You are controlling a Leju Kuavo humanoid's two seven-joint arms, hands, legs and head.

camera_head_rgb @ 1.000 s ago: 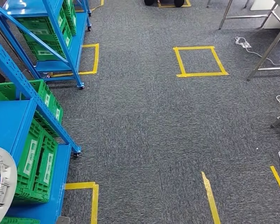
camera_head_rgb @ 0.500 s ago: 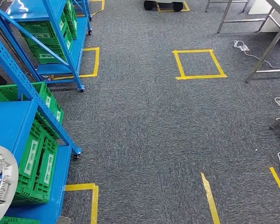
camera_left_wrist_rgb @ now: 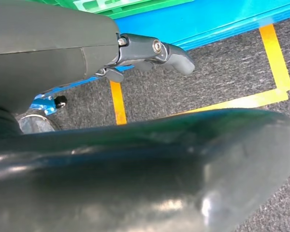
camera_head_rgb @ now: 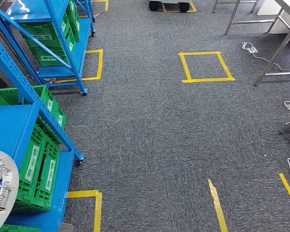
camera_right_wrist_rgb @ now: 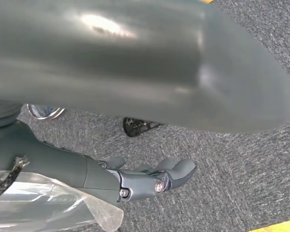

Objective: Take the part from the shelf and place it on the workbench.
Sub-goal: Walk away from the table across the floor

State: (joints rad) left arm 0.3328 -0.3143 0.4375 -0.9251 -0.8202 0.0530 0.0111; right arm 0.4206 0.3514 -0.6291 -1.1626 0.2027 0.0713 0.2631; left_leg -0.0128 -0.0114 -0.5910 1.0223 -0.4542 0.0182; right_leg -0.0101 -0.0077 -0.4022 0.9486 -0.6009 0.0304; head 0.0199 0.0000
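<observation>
Flat silver-grey metal ring part [camera_head_rgb: 1, 186] at lower-left picture corner, over near blue steel shelf [camera_head_rgb: 12, 128] holding green plastic crates [camera_head_rgb: 39, 166]. Left hand [camera_left_wrist_rgb: 151, 50]: fingers extended, together, holding nothing. Right hand [camera_right_wrist_rgb: 151, 179]: same, over grey carpet [camera_head_rgb: 154, 135].

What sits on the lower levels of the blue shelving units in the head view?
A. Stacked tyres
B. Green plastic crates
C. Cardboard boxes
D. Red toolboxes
B. Green plastic crates with slotted sides fill the lower levels of the near blue shelving unit, and more of them stand on the far one.
</observation>
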